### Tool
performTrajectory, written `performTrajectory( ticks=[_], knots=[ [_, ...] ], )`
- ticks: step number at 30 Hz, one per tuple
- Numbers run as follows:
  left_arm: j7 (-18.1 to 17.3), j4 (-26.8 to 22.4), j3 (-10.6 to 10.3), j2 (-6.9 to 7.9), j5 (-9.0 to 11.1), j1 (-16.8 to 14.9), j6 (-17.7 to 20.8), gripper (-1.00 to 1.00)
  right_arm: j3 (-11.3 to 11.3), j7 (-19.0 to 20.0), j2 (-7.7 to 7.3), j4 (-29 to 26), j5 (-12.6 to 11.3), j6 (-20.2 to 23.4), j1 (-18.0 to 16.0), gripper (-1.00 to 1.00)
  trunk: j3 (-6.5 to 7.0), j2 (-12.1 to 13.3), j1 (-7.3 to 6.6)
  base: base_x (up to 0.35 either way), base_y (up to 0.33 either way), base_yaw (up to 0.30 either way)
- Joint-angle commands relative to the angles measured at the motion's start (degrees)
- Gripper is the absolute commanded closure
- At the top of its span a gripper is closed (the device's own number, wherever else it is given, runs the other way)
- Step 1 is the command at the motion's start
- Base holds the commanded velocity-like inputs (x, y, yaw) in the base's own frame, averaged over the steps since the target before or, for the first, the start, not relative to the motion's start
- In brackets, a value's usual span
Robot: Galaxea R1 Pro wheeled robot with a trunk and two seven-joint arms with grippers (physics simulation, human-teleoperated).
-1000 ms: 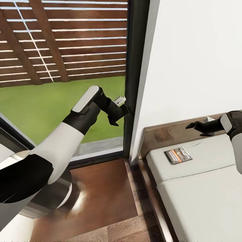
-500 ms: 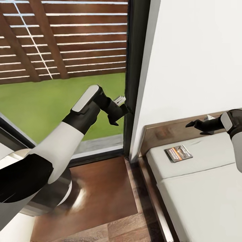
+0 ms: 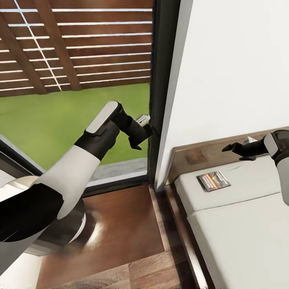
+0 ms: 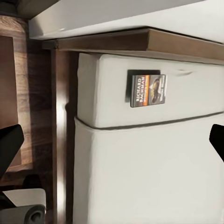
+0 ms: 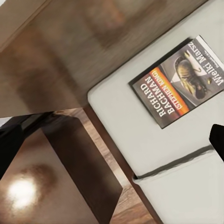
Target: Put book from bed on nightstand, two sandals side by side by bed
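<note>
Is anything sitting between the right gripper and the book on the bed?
Nothing visible does. The book lies flat on bare mattress near the headboard, and the right gripper hangs above it, jaws apart, with only open air between them.

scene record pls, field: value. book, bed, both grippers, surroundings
book: book lying flat on the bed, cover up, near the headboard, not held
left gripper: left gripper raised by the dark window frame, nothing between the fingers, open
right gripper: right gripper above the mattress, beyond the book, no contact; open or shut unclear
floor: wood planks beside the bed
outside: grass, slatted fence
</note>
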Motion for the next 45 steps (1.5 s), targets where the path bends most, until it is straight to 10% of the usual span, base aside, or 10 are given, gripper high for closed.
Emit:
performTrajectory(
  ticks=[1, 45],
  knots=[
    [0.36, 0.00, -0.01, 0.00, 0.24, -0.08, 0.39, -1.00, -0.41, 0.27, 0.02, -0.06, 0.46, 0.23, -0.06, -1.00, -0.15, -0.05, 0.01, 0.000, 0.000, 0.000],
    [0.52, 0.01, -0.01, 0.00, 0.39, -1.13, 0.50, -1.00, -0.57, 0.28, -0.67, -0.96, 0.43, 0.86, -0.67, -1.00, -4.24, -0.05, 0.01, 0.000, 0.000, 0.000]
  ],
)
